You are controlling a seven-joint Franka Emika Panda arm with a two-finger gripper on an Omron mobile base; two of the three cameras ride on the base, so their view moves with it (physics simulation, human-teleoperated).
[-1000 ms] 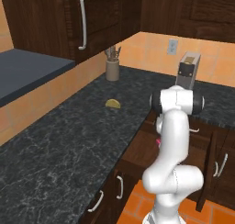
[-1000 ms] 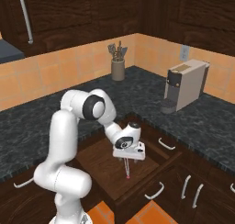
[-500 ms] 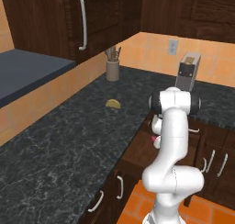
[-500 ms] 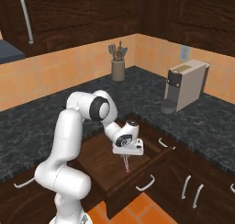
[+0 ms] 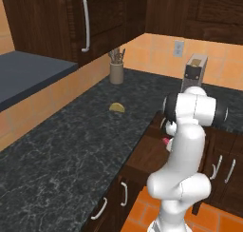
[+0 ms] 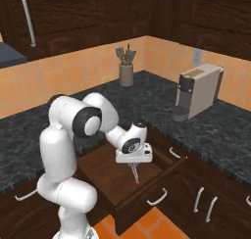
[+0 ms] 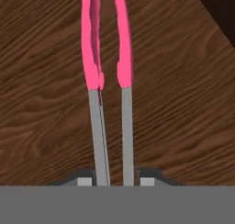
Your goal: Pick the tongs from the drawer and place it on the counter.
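Black counter: bare stone at left, a free landing spot for the utensil.
Drawer: pulled out beneath the counter edge, giving access from above.
Tongs: pink end reaching out roughly level over the drawer floor, silver arms held between the jaws.
Gripper: jaws clamped on the tongs' silver arms, apparently for lifting clear.

A kitchen inventory: one pair of tongs in one open drawer, one coffee machine, one crock of utensils, one yellow half-round item, and one wall outlet.
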